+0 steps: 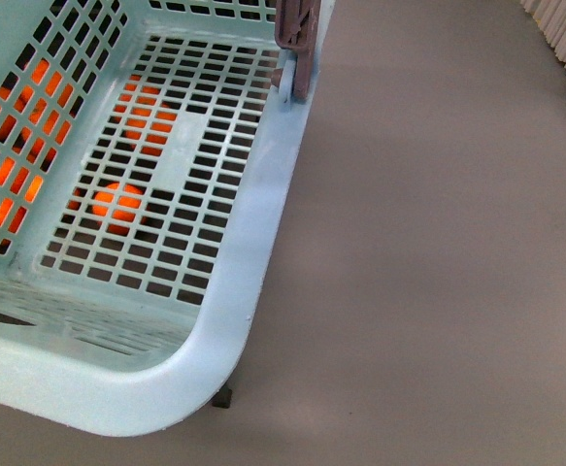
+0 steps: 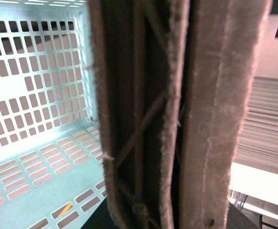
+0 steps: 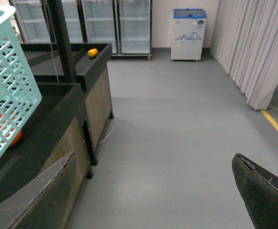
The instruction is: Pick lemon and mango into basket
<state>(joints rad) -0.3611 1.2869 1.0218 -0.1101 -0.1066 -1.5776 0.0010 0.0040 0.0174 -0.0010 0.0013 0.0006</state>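
mango (image 3: 92,52): lay on dark counter (image 3: 95,67), well apart from right fingers (image 3: 258,191)
right gripper (image 3: 153,162): spread wide, empty
left gripper: hidden by handle (image 2: 215,119), grip unclear

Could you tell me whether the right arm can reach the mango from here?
Probably not: the mango lies on a distant counter, far beyond the right arm's open fingers.

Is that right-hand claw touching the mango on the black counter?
Apart. The right wrist view shows the mango lying on the far black counter, while the open right gripper frames only bare floor.
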